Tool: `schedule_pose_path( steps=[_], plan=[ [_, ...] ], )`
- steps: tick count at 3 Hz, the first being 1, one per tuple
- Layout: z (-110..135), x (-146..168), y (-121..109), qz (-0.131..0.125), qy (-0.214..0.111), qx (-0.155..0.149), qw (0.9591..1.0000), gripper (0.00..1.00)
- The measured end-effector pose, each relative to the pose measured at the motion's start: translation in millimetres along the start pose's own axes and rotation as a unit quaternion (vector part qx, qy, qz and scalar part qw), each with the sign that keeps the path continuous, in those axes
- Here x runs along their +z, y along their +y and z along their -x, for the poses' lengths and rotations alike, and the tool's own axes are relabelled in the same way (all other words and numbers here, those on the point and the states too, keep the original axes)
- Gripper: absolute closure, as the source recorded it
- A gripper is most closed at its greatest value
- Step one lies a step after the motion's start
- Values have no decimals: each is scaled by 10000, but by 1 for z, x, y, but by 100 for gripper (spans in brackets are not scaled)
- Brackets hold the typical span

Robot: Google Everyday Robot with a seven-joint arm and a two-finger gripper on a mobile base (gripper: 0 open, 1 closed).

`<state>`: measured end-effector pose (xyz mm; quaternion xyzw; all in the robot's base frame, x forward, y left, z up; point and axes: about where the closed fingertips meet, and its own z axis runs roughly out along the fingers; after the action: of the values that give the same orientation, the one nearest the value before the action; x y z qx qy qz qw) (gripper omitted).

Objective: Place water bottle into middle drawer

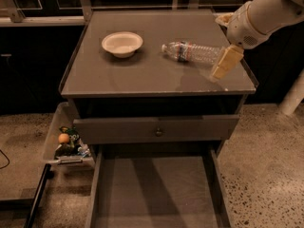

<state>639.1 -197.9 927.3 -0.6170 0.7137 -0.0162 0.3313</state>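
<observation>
The water bottle [192,52] lies on its side on the cabinet top [142,77], white cap pointing left toward the bowl. My gripper [219,45] is at the right edge of the cabinet top, at the bottle's base end. It is open, with one cream finger [227,62] in front of the base and the other behind it. The middle drawer [156,194] is pulled out below, showing its flat grey floor with nothing on it.
A cream shallow bowl [122,43] sits on the left part of the cabinet top. A grey drawer front with a small knob [158,132] is above the open drawer. A clear bin of toys [66,142] stands on the floor at the left.
</observation>
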Motion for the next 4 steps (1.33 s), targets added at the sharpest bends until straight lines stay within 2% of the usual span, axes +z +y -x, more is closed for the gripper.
schedule_pose_path(
  steps=[2, 4],
  plan=[
    [-14, 42, -38, 28, -620, 475, 9969, 0],
    [-32, 84, -56, 16, -553, 813, 9952, 0]
  ],
)
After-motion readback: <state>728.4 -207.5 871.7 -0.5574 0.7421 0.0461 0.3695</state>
